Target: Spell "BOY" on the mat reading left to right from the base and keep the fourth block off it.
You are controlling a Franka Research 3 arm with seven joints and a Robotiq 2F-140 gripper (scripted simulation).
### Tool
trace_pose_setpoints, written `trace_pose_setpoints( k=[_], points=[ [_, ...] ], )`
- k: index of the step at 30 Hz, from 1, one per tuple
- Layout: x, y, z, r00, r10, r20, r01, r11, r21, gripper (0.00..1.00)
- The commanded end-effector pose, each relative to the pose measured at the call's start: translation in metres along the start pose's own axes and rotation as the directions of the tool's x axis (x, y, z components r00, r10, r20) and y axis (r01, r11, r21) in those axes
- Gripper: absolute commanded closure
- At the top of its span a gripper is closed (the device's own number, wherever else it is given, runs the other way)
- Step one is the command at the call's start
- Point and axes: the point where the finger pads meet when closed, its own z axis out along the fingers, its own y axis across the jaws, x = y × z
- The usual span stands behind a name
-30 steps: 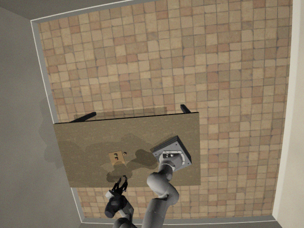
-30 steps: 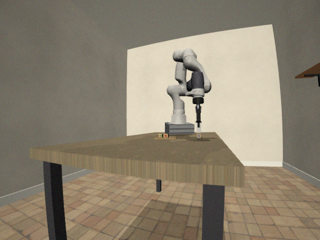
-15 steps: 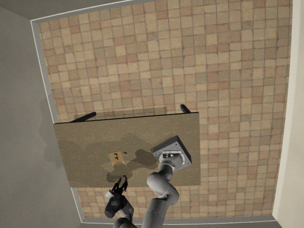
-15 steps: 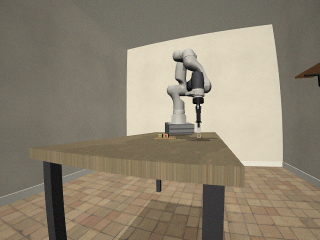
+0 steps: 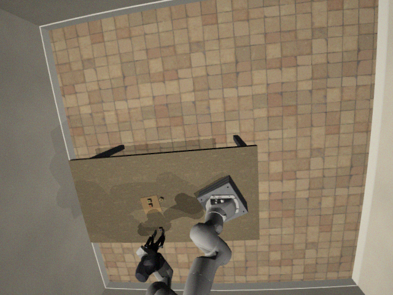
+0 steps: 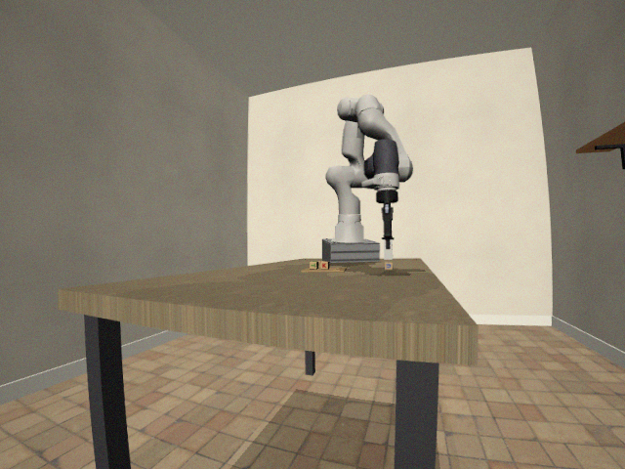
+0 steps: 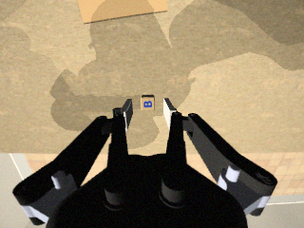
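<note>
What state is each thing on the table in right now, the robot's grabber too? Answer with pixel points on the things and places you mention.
Gripper [image 5: 158, 232] [image 6: 388, 247] [image 7: 147, 105]: partly open, holding nothing.
B block [image 6: 388, 265] [image 7: 147, 103]: off the mat, blue B facing up.
Mat [image 5: 155, 207] [image 6: 333, 271] [image 7: 124, 10]: lying flat.
Block with a red K on its side [image 5: 150, 205] [image 6: 324, 265]: on the mat.
Block with a green-lettered side [image 5: 149, 200] [image 6: 313, 265]: on the mat.
Fourth block [image 5: 161, 199]: off the mat.

Two blocks [image 5: 150, 203] on the tan mat [image 5: 153, 209].
</note>
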Motion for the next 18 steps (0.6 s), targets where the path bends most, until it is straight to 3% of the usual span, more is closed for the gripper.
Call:
trace_pose_setpoints(
  k=[1, 18],
  points=[
    [0.001, -0.001, 0.0, 1.0, 0.001, 0.002, -0.001, 1.0, 0.002, 0.63],
    [0.001, -0.001, 0.012, 1.0, 0.001, 0.002, -0.001, 1.0, 0.002, 0.63]
  ],
)
